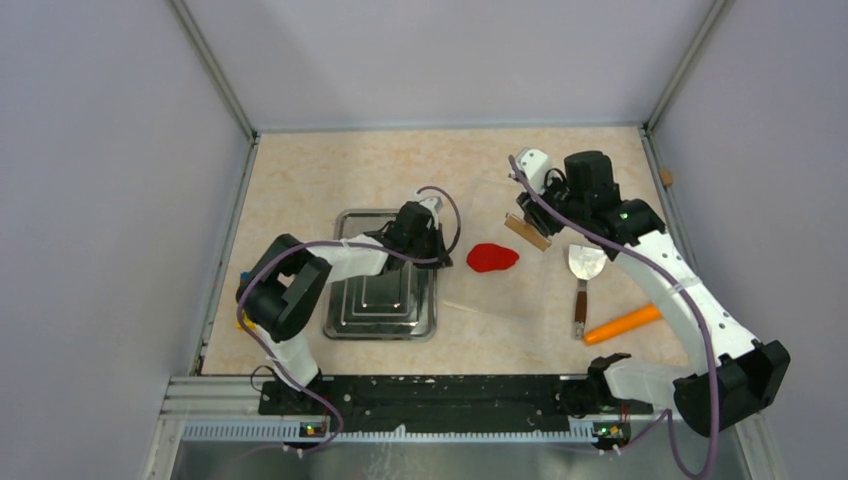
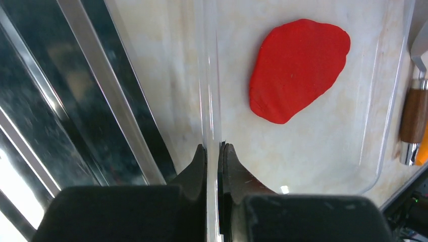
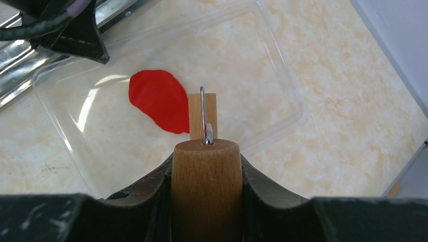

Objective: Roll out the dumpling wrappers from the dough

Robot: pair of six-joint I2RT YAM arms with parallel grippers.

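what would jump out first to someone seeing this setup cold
The bright red dough grabs the eye first: a flattened, irregular patch on a clear plastic sheet at mid-table. Next, the right fingers grip a wooden roller whose head is raised above the table, while the left fingers pinch the sheet's rim. An orange carrot lies at the right and a shiny metal tray at the left.

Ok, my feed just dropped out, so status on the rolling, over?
Left claw shut on clear tray rim. Right claw shut on roller, raised above table. Spatula and carrot off tray, nothing blocking.
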